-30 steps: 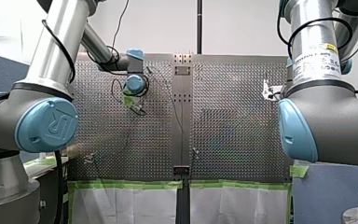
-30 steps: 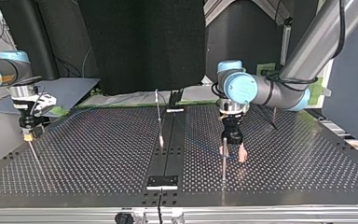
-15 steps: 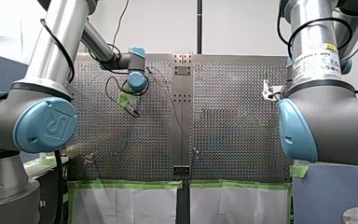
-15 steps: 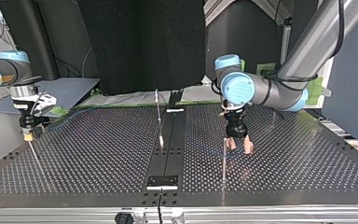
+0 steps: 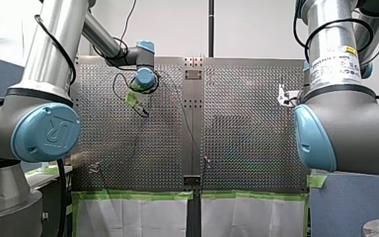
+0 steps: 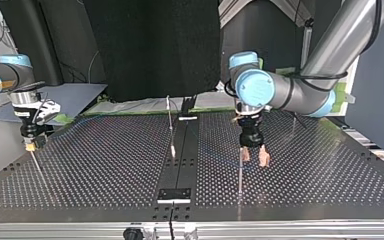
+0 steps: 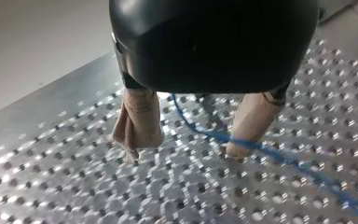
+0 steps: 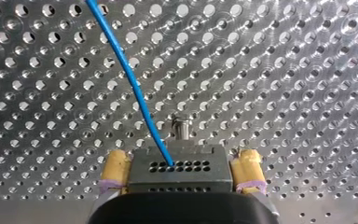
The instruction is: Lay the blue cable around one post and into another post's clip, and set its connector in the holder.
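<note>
Shifting slightly right in the top view since a second before, my left gripper [image 6: 254, 157] hung beside one post [image 6: 240, 175]. Its two beige fingers [image 7: 137, 121] were spread, and the blue cable [image 7: 270, 151] crossed one. A "UR" mark showed on that arm's joint cap [image 5: 47, 136]. My right gripper [image 8: 182, 161] clamped the single connector [image 8: 179, 170], cable attached, between two yellow fingers [image 8: 115, 165] over the desk [image 8: 284, 70].

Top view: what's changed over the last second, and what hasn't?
My left gripper swivelled at the wrist beside the thin post, so its fingers now stand side by side, and it drifted toward the far edge in the front view. The fingers stayed apart, holding nothing. My right gripper, shut on the connector, and the post did not move.
</note>
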`<control>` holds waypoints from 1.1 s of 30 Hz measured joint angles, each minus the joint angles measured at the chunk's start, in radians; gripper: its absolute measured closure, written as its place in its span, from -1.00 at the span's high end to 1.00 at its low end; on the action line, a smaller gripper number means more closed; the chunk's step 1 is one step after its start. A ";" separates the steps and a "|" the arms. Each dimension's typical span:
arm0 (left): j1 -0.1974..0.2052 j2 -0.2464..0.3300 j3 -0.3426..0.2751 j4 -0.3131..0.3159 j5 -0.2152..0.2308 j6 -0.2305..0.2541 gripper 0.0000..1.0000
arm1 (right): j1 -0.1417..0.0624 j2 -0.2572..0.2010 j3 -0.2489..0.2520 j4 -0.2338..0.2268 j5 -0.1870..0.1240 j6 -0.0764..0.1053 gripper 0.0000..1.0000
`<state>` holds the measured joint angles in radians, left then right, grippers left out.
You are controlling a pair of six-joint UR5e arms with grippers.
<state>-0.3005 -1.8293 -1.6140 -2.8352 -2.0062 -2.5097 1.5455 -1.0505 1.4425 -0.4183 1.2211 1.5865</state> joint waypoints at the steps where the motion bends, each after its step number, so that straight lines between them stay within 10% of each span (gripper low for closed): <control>1: -0.003 0.001 -0.001 -0.005 0.003 0.004 1.00 | 0.000 0.000 0.000 0.000 0.000 0.000 0.98; 33: -0.037 0.196 -0.110 -0.109 -0.032 0.163 1.00 | 0.004 -0.001 0.000 0.004 0.000 0.000 0.98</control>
<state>-0.3373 -1.6337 -1.7241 -2.9447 -2.0382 -2.3463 1.5500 -1.0512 1.4429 -0.4139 1.2210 1.5865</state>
